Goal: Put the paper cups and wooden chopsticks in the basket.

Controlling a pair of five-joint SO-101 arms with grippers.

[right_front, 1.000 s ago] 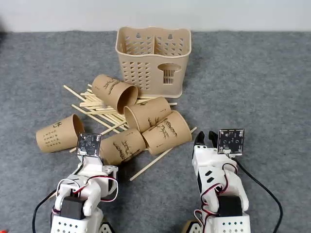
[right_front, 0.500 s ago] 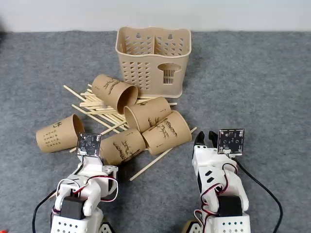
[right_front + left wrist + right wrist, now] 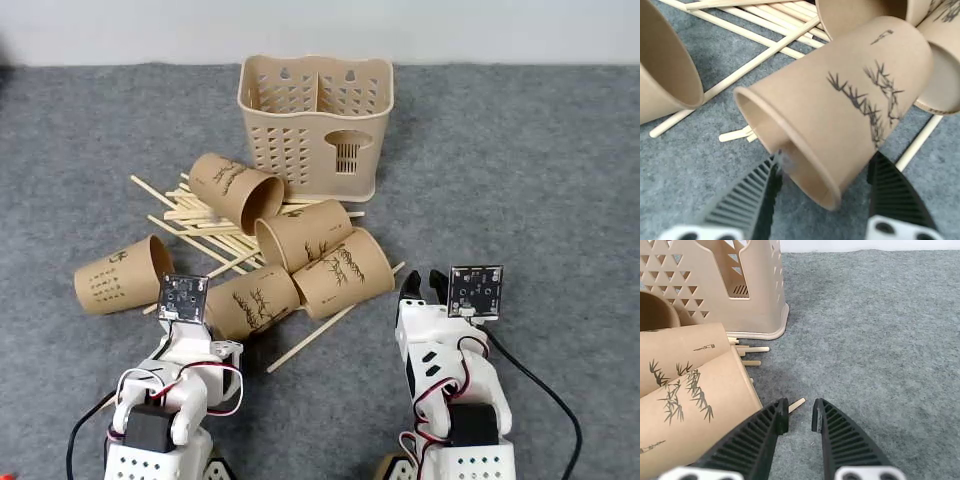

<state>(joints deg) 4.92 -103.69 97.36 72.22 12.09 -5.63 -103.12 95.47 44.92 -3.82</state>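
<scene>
Toward 12 o'clock on the tabletop stands the basket; five cups lie tipped over chopsticks around 9 o'clock.

Left wrist: the left hand is spread wide astride one cup, one finger against its rim.

Right wrist: the right hand is slightly parted, gripping nothing, with a chopstick tip just ahead.

Cups carry inked bamboo; the characters are unreadable.

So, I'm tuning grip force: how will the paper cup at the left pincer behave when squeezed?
The paper cup lies on its side and tapers, so a nudge would probably roll it in a curve. Its thin open rim, inside the left pincer, likely dents under a firm squeeze. Being paper, it is probably very light.
</scene>
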